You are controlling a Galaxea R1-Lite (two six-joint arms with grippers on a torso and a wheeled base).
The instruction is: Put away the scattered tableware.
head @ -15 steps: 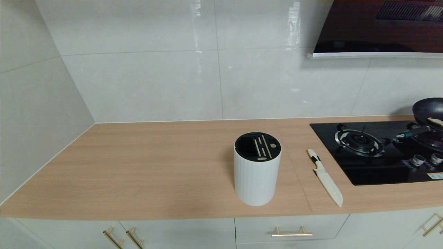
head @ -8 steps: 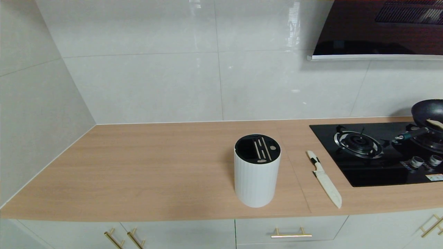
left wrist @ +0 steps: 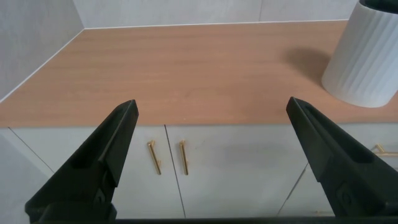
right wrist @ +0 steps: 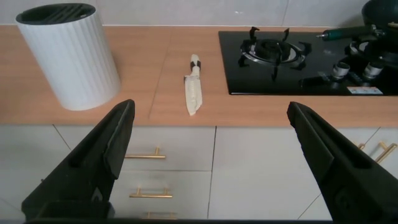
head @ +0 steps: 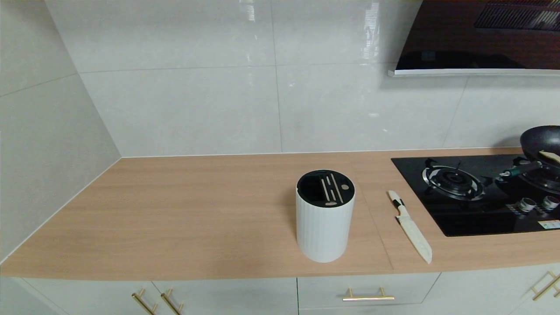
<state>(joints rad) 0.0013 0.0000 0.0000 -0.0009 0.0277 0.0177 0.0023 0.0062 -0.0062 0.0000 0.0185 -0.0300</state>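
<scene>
Step in hand: the approach. Nothing has been picked up yet.

- Left gripper (left wrist: 211, 104): fingers spread wide, empty. It hangs off the counter's front edge, left of the holder (head: 325, 216).
- Holder: white, ribbed, upright near the front edge. The slots in its black top look vacant.
- Knife (head: 409, 225): lies flat just right of the holder, not touching it. Handle points toward the wall, blade tip toward the front edge.
- Right gripper (right wrist: 210, 107): spread wide, empty. It sits out in front of the counter, right of the holder, facing the knife.

Next move, as I judge it: the right arm is nearer, so it should come in low over the handle, pinch it, lift, turn the blade down and find a slot. The slots are narrow, so alignment will matter.

Surface: wood-grain counter (head: 197, 210), with pale cabinets and brass handles (head: 368, 297) below.

Room: pale tiled wall behind the holder. Right of the holder, past the knife, a black gas hob (head: 477, 218) with a pan (head: 540, 140) on its far burner. A dark hood (head: 477, 35) hangs above.
</scene>
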